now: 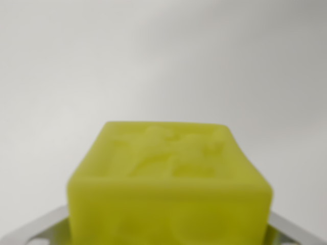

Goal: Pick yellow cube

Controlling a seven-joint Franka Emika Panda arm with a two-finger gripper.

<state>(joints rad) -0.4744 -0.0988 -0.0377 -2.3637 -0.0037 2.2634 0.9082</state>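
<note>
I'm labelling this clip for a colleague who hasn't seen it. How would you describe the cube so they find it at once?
Against the plain pale grey background, look low in the wrist view's centre. The yellow cube fills that area, blurred, with a raised pattern on top; it is the only coloured thing.

Wrist view, close above yellow cube

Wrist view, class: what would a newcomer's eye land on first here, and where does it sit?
The yellow cube fills the lower middle of the wrist view, blurred by closeness, with a raised pattern on its top face. Pale metal parts of the hand peek out at both bottom corners, either side of the cube; whether they press on it cannot be told. Everything above is a plain, pale grey background.
</note>
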